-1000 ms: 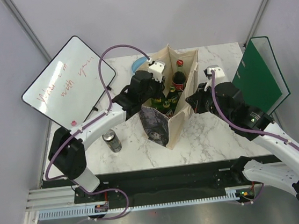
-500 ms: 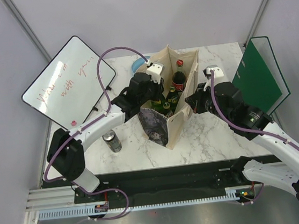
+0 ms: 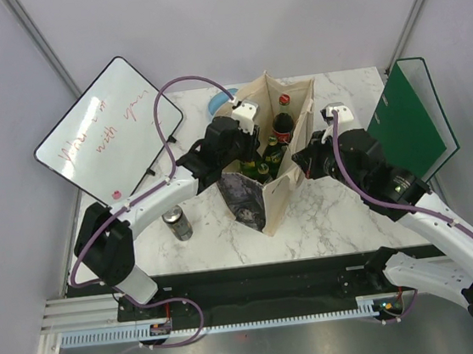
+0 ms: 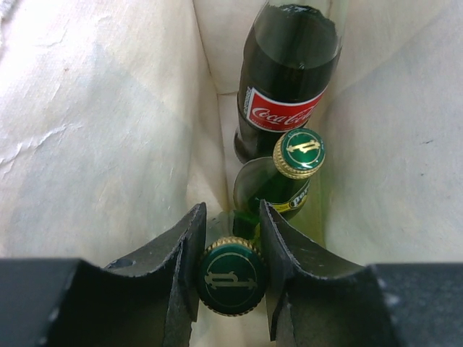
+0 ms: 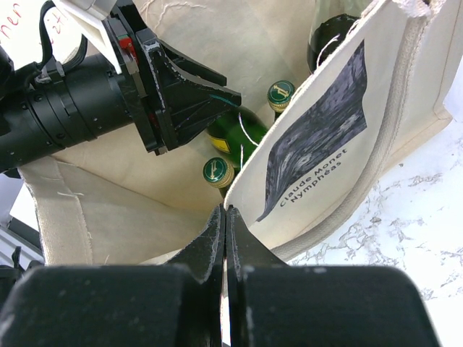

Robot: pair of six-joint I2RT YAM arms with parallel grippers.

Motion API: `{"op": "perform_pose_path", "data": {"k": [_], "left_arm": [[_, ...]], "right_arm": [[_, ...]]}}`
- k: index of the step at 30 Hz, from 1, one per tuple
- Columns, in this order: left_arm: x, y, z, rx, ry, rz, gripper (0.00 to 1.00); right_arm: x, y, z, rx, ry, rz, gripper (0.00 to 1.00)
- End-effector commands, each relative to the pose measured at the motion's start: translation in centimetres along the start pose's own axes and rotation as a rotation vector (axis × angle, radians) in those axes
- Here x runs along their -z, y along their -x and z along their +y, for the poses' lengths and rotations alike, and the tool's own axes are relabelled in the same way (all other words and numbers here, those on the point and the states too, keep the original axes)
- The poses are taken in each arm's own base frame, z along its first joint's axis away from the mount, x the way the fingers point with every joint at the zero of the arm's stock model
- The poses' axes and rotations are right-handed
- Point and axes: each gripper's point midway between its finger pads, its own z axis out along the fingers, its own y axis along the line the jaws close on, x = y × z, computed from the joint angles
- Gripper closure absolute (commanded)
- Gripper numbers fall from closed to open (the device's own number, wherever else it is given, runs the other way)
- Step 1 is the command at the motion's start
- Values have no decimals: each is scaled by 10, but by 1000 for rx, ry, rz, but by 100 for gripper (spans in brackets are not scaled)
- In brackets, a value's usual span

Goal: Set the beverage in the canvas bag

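The canvas bag (image 3: pixel 282 190) stands mid-table with its mouth open; its dark printed face shows in the right wrist view (image 5: pixel 318 123). Inside are a dark cola bottle (image 4: pixel 288 79) and three green bottles with gold-rimmed green caps (image 4: pixel 299 152) (image 4: pixel 230 278). My left gripper (image 4: pixel 230 211) hangs in the bag's mouth, jaws parted about a cap's width. The nearer cap shows between them, with the fingers (image 5: pixel 195 90) around the bottle's neck. My right gripper (image 5: pixel 226 211) is shut on the bag's right rim (image 3: pixel 303 159).
A silver can (image 3: pixel 177 223) stands on the table left of the bag. A whiteboard (image 3: pixel 107 128) leans at the far left. A green folder (image 3: pixel 406 128) stands at the right. A blue object (image 3: pixel 218 102) lies behind the bag.
My left gripper has barely moved at the bag's mouth. The right arm and the bottles have stayed put.
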Motion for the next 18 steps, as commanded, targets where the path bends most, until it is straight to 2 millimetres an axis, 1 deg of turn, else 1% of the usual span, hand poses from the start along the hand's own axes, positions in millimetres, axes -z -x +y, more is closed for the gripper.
{"op": "perform_pose_path", "data": {"k": [1, 7, 10, 14, 15, 17, 18], "left_arm": [[9, 36, -8, 47, -31, -110, 56], [5, 27, -9, 41, -31, -79, 54], [6, 28, -7, 42, -28, -81, 53], [9, 33, -7, 37, -24, -92, 52], [10, 36, -7, 37, -26, -96, 52], [14, 47, -8, 37, -31, -117, 52], [17, 48, -8, 34, -35, -110, 50]], "right_arm": [[8, 31, 19, -21, 69, -102, 99], [6, 30, 18, -21, 66, -96, 99], [6, 30, 18, -22, 66, -96, 99], [6, 29, 18, -22, 65, -95, 99], [6, 30, 19, -22, 68, -97, 99], [6, 30, 18, -23, 65, -97, 99], [7, 29, 18, -22, 66, -96, 99]]}}
